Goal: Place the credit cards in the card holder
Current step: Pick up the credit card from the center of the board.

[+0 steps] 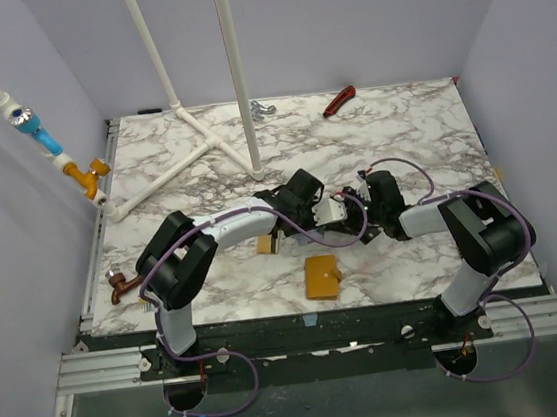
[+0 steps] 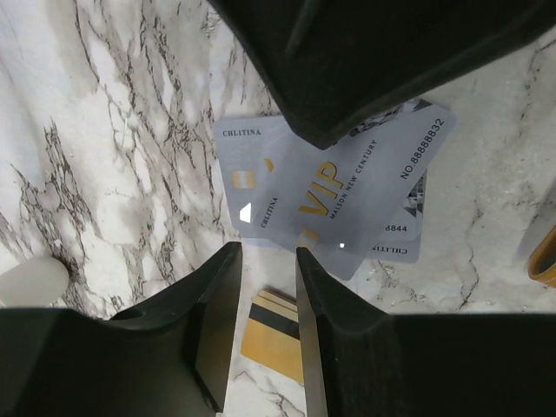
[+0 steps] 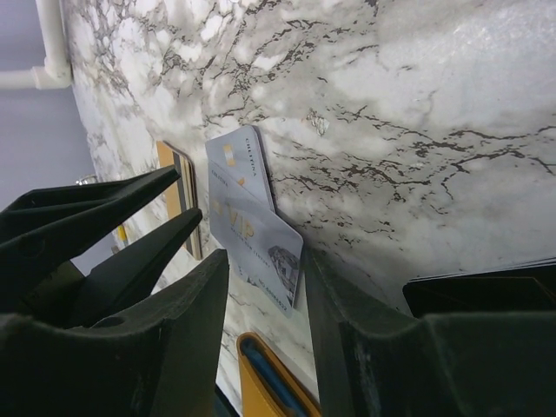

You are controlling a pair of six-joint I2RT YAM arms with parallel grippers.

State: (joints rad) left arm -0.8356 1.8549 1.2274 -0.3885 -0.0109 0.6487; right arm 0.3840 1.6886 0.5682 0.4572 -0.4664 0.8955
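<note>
Left gripper (image 2: 263, 261): matte black, wedge-shaped fingers standing a narrow gap apart with nothing between them, poised just above the table over the cards. Right gripper (image 3: 265, 287): similar dark tapered fingers, likewise parted by a modest gap and empty, facing the left gripper from the opposite side. Directly beyond both sets of tips lie the pale grey-blue cards (image 2: 334, 187), thin glossy rectangles with rounded corners, overlapping in a loose fan flat on the surface; the top one bears gold "VIP" lettering and a printed number. Just beside them, partly hidden between the left fingers, lies the gold-tan card (image 2: 274, 334) with a dark stripe. The card holder (image 1: 322, 277), a flat tan rectangular wallet, rests near the front edge, apart from the cards. All lie on a smooth white marble-patterned table (image 1: 410, 123) with grey veining.
</note>
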